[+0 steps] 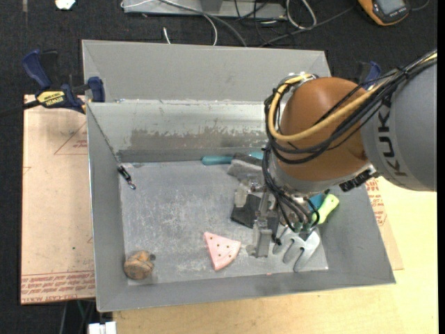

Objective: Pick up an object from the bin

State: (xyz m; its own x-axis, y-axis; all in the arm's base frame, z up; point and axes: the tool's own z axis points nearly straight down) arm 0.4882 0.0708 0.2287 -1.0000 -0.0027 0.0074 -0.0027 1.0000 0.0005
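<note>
Camera view, our gripper (pixel 260 241) between flat pink dotted triangle (pixel 221 250) and white pronged piece (pixel 301 248), scuffed grey metal bin (pixel 174 211), opening we cannot tell.

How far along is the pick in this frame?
Done: the gripper sits low in the bin, between the pink wedge and the white fork. In hand: nothing visibly held. Left: grasp one thing and lift it out.

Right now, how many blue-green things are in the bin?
2. One long teal plastic piece lies by the back wall; another teal piece peeks out at the right, under the robot arm, which may hide more.
</note>
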